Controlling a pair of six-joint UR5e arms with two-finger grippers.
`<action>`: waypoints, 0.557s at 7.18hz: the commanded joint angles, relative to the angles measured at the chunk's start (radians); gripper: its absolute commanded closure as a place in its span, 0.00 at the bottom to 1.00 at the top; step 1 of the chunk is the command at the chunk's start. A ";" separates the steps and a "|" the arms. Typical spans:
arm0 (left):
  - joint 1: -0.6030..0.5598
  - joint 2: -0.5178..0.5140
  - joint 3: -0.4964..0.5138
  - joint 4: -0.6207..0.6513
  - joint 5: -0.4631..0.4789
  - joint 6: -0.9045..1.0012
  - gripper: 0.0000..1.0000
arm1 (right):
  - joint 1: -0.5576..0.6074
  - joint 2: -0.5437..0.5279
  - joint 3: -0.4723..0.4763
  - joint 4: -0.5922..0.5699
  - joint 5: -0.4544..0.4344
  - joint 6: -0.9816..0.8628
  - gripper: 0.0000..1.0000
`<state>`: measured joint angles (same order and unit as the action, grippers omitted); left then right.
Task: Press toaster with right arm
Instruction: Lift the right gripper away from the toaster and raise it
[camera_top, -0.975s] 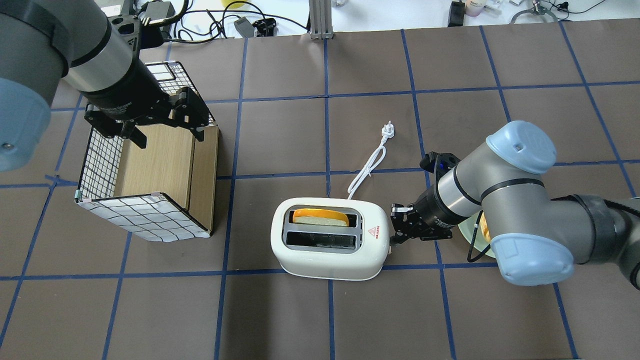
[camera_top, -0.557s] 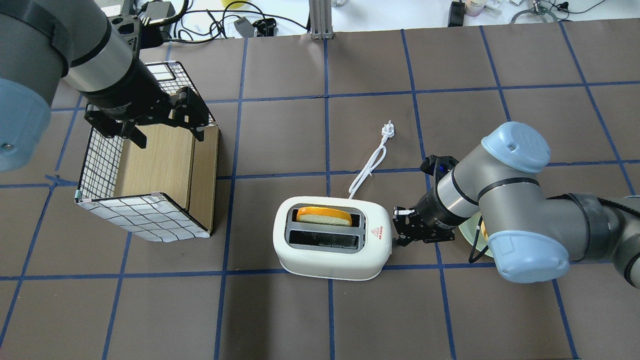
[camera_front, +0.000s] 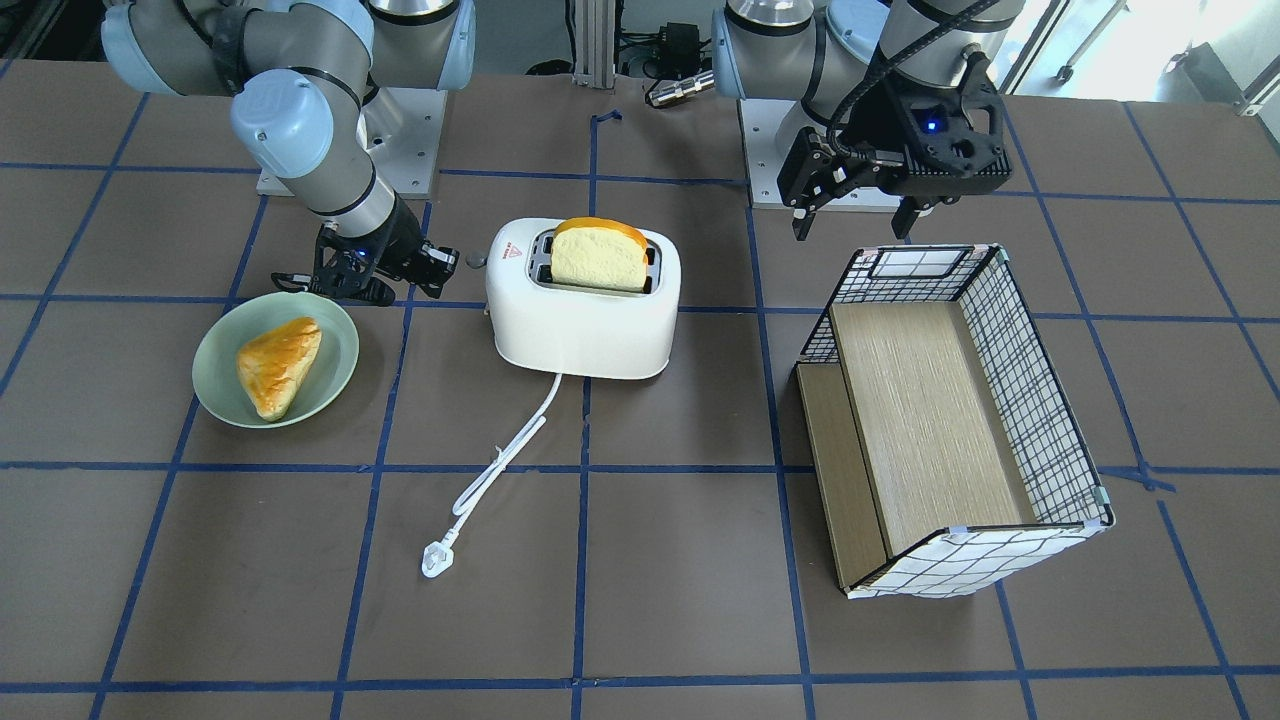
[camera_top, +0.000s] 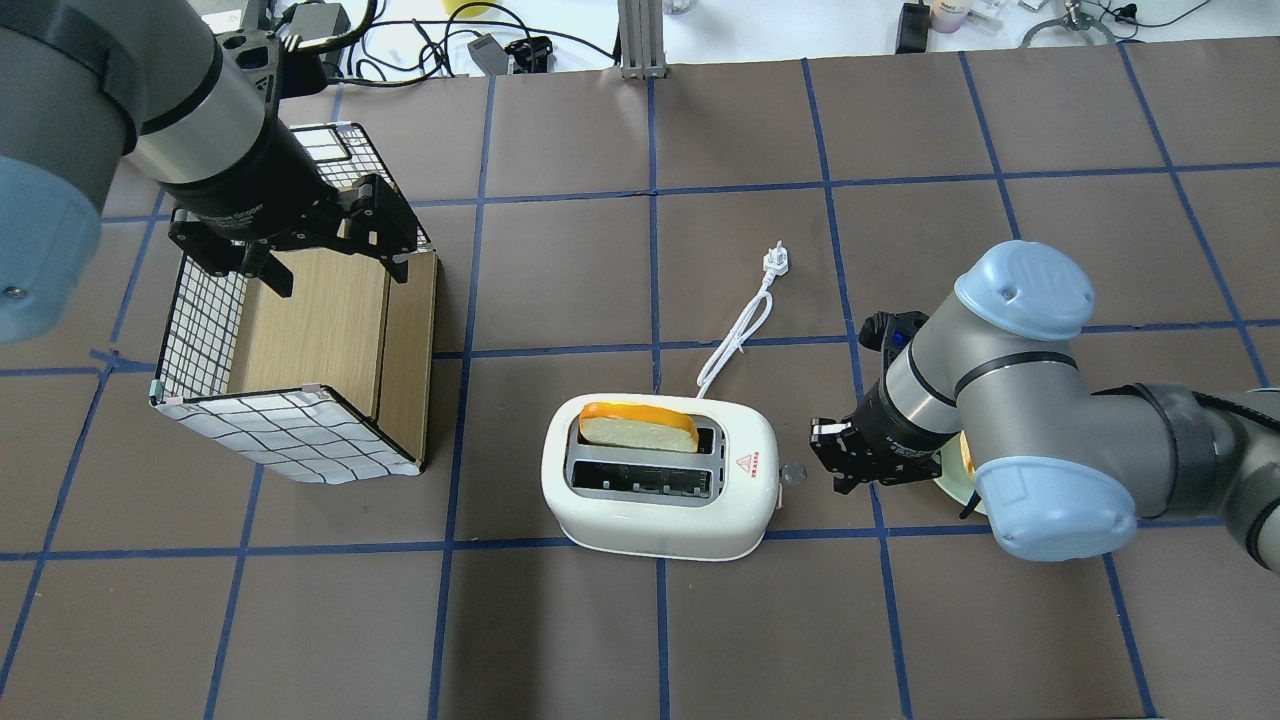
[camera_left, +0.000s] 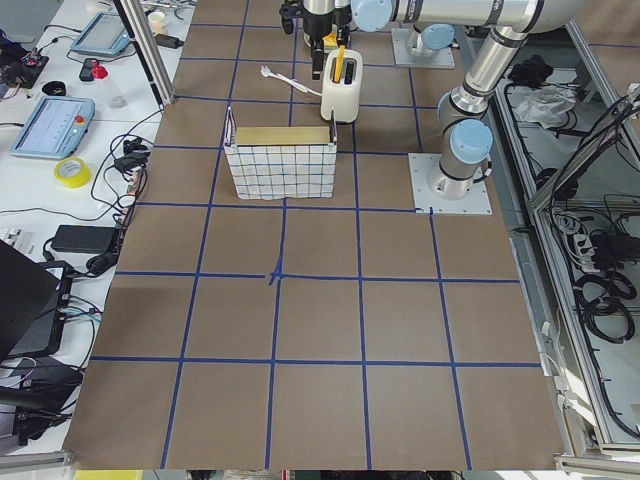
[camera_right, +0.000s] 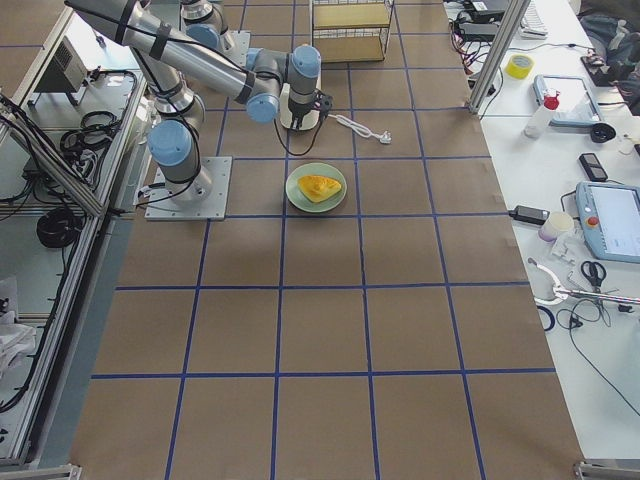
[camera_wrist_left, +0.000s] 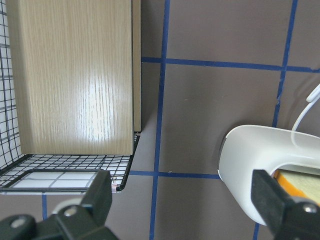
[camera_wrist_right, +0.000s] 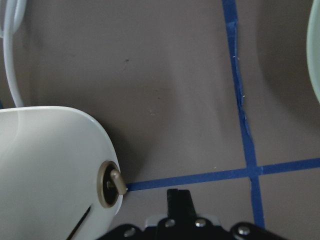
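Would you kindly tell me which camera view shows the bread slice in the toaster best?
The exterior front-facing view: the bread slice stands out of the toaster, its broad face unobstructed. The overhead view shows mostly its top edge, the left wrist view a corner, exterior left a thin sliver.

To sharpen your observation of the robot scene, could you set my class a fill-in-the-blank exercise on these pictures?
1. The toaster holds ____ slice of bread.
2. The toaster's other slot is ____.
3. The pastry lies in a bowl whose colour is ____.
4. The left gripper hangs over the basket with its jaws ____.

Missing words: one; empty; green; open.
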<state>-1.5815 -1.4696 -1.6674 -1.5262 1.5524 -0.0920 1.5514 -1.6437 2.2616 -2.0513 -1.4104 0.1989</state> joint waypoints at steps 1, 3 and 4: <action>0.000 0.000 0.000 0.001 0.000 0.000 0.00 | -0.007 -0.005 -0.066 0.028 -0.128 -0.009 1.00; 0.000 0.000 0.000 0.000 0.000 0.000 0.00 | 0.004 -0.002 -0.298 0.246 -0.127 -0.038 1.00; 0.000 0.000 0.000 0.000 0.000 0.000 0.00 | 0.006 0.002 -0.403 0.307 -0.128 -0.089 1.00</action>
<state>-1.5815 -1.4695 -1.6675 -1.5262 1.5524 -0.0920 1.5526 -1.6465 1.9973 -1.8397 -1.5353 0.1579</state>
